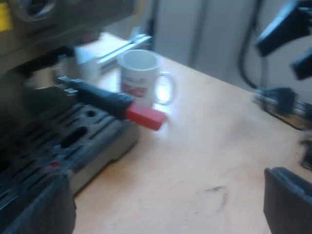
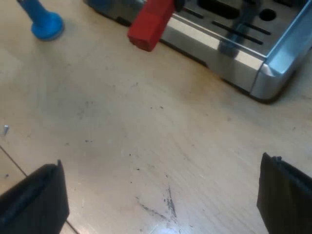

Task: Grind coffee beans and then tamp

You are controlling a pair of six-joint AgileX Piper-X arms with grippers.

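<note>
The metal holder's dark handle (image 1: 100,96) juts out from the espresso machine's front (image 1: 29,58) and ends in red (image 1: 145,117). A white mug (image 1: 141,75) with red print stands on the table just beyond that red end. My left gripper (image 1: 165,207) is open over the bare tabletop beside the drip tray, nothing between its fingers. My right gripper (image 2: 163,197) is open too, above scuffed wood short of the drip tray (image 2: 229,44). The holder's red end (image 2: 150,23) hangs over the tray's edge, and a blue tamper (image 2: 45,20) stands on the table nearby.
The slotted drip tray (image 1: 73,141) reaches out from the machine's base. The other arm's black parts (image 1: 285,31) hang over the table's far edge. The wooden tabletop (image 1: 209,146) lies between machine and edge.
</note>
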